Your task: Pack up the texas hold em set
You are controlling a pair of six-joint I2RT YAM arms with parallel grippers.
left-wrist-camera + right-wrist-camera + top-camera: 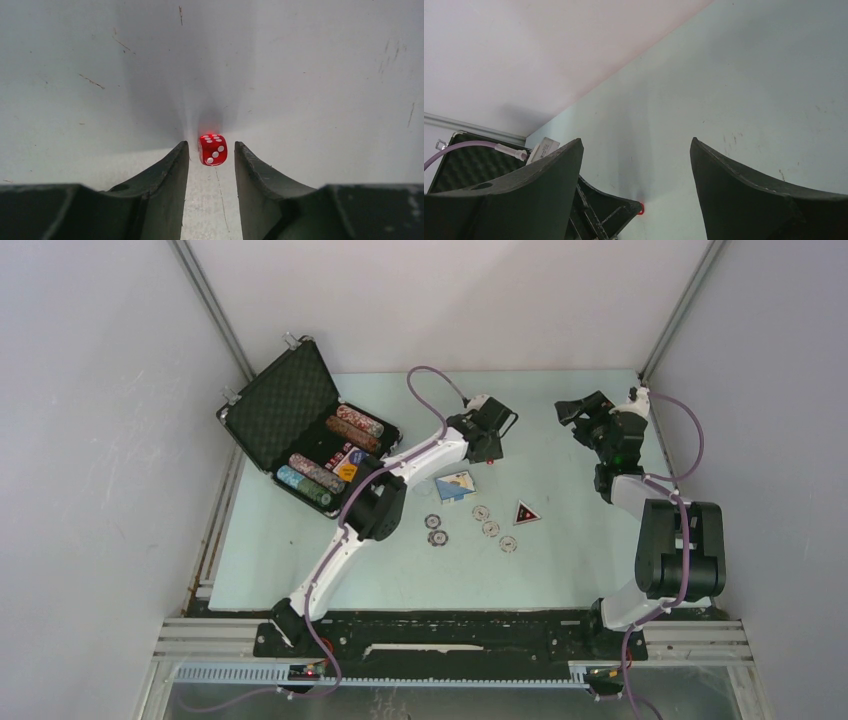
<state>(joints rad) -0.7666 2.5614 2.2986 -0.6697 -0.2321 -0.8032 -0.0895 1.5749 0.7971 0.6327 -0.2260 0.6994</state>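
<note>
Top ext: fixed, high at near edge, looking down on whole table (pixel 560 570). L wrist: low, v close on red die (pixel 212 149). R wrist: low, looking left across table twd case (pixel 469 167), sharing die w/ both others

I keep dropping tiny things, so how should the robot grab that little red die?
Pinch its two flat side faces, coming from above. The die is a small cube lying flat on the table, so opposite faces sit parallel. The open left claw has a finger on either side.
</note>
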